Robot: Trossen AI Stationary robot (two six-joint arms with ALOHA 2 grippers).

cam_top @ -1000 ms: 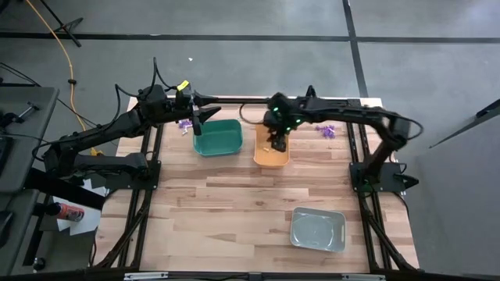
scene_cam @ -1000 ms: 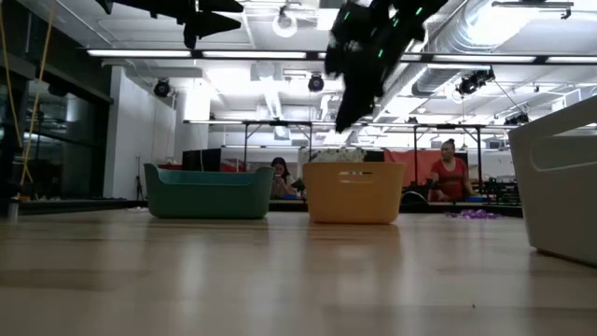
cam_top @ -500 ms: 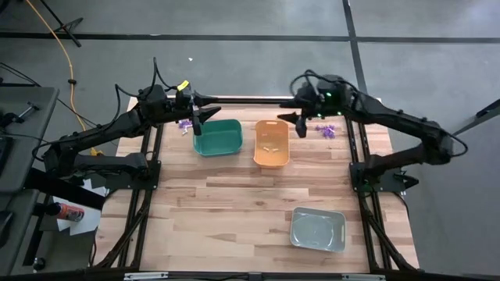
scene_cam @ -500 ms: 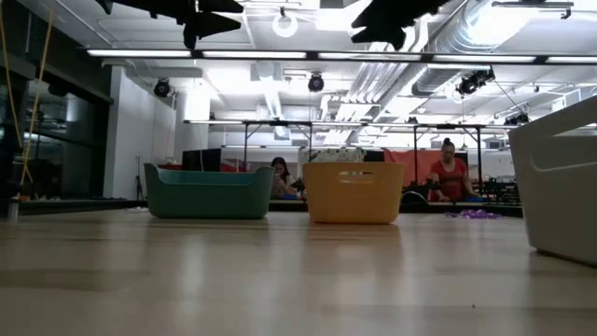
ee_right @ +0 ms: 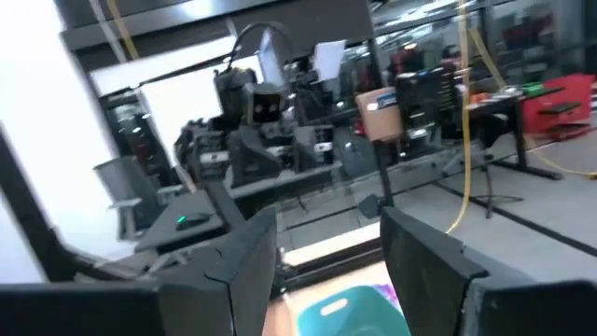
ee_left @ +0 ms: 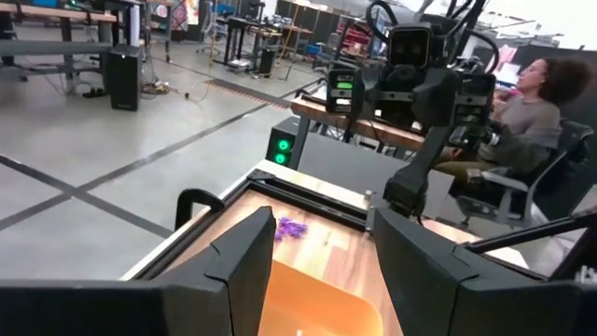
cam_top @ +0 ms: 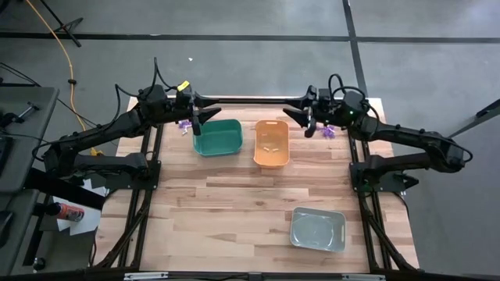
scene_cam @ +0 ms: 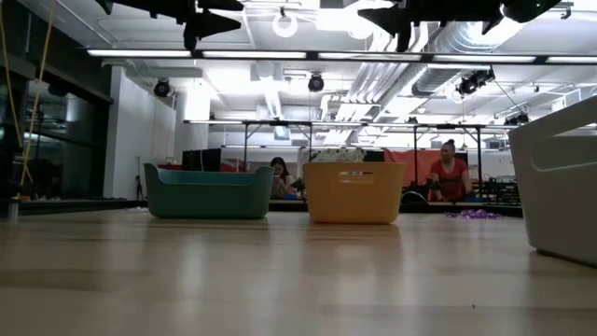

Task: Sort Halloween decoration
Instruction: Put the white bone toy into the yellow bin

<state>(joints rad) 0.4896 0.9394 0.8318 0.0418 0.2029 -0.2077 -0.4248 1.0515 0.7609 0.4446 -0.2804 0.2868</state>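
The left gripper (cam_top: 198,117) hangs high over the far edge of the green bin (cam_top: 218,137), its fingers part open and holding nothing. The right gripper (cam_top: 305,119) hangs high between the orange bin (cam_top: 271,144) and a small heap of purple trinkets (cam_top: 326,130), also part open and empty. More purple trinkets (cam_top: 184,125) lie left of the green bin. Pale bits in the orange bin may be trinkets too. A grey bin (cam_top: 317,229) sits near the front.

Bright ceiling strip lights (scene_cam: 308,54) glare in the low view; right wrist view blurred.
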